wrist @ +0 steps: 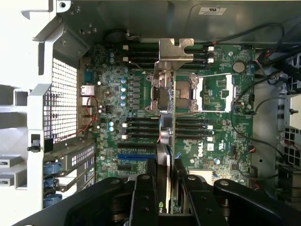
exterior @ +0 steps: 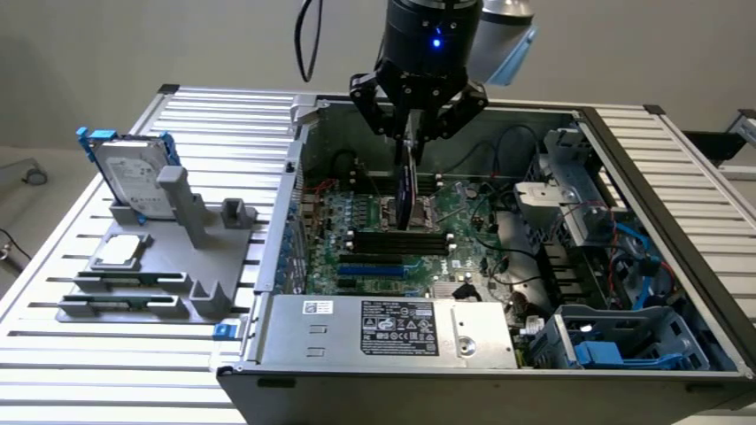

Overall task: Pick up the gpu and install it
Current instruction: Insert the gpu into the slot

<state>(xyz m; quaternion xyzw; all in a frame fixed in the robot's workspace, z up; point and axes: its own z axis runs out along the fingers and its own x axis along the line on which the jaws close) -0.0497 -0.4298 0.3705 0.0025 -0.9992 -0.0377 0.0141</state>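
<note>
Slatted metal table point(exterior: 71, 354), grey wall point(exterior: 142, 44) behind; hand point(exterior: 416, 131) holds gpu point(exterior: 406, 190) over case point(exterior: 473, 397).

Exterior view: high, oblique over open case point(exterior: 354, 390). Wrist view: close, straight down. Shared: motherboard point(exterior: 366, 217).

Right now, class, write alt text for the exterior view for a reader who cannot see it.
A black robot claw holds the gpu edge-down above the motherboard inside an open computer case. To the exterior view's left, a grey rack on the slatted table carries an upright silver hard drive.
</note>
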